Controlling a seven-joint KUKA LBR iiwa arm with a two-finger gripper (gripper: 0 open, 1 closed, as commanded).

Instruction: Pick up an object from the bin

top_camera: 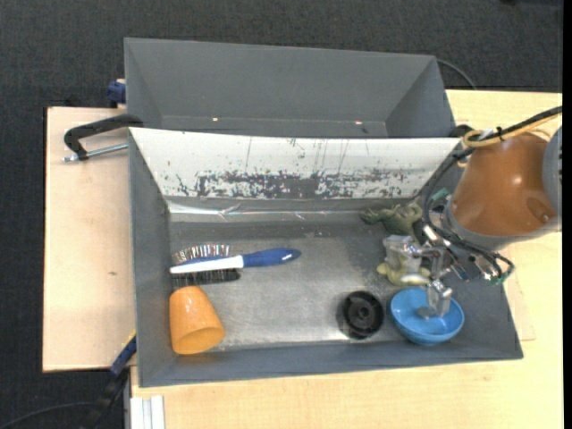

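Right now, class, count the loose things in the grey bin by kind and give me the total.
Orange cup: 1
Brush with blue and white handle: 1
Black round part: 1
Blue dish: 1
Olive-green toy: 1
Total: 5. A pale bit beside the tool is too hidden to count.
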